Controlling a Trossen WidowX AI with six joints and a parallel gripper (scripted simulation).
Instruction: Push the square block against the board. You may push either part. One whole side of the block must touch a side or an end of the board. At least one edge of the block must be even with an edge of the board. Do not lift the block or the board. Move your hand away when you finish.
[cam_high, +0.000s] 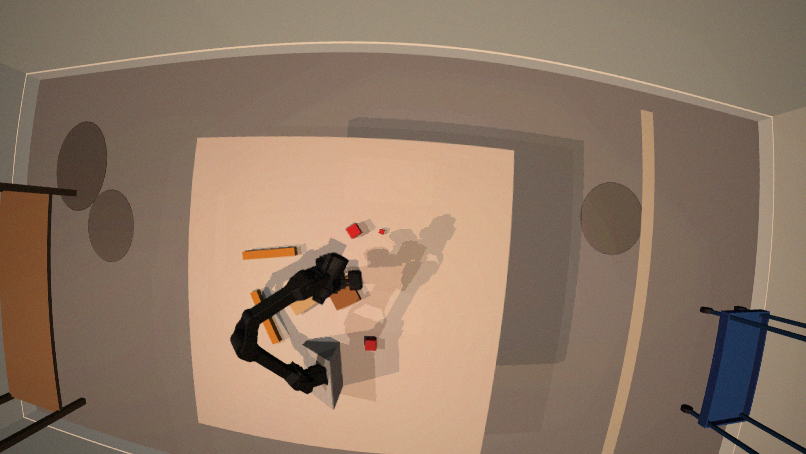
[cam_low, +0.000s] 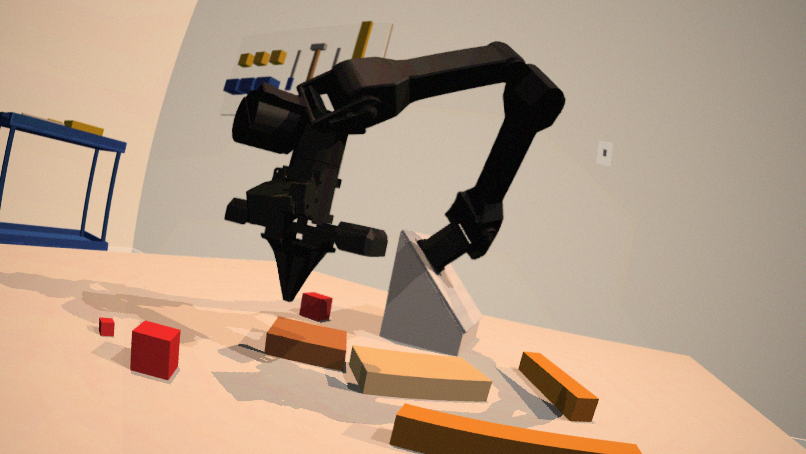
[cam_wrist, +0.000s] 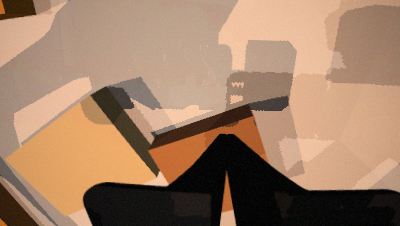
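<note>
Status: your gripper (cam_low: 289, 297), fingers pressed together and empty, hangs above the block (cam_low: 305, 341). Block and board (cam_low: 420, 373) sit near but skewed. Pushing flush remains; then withdraw.

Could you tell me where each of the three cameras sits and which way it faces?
Top: high overhead, looking straight down at the table; the whole arm shows.
Exterior: low beside the table, looking across it towards the wall; arm and shut gripper show.
Wrist: on the arm's end, looking down past the gripper; only its fingers show.
Shared: all three see the brown square block, which lies beside the tan board.
</note>
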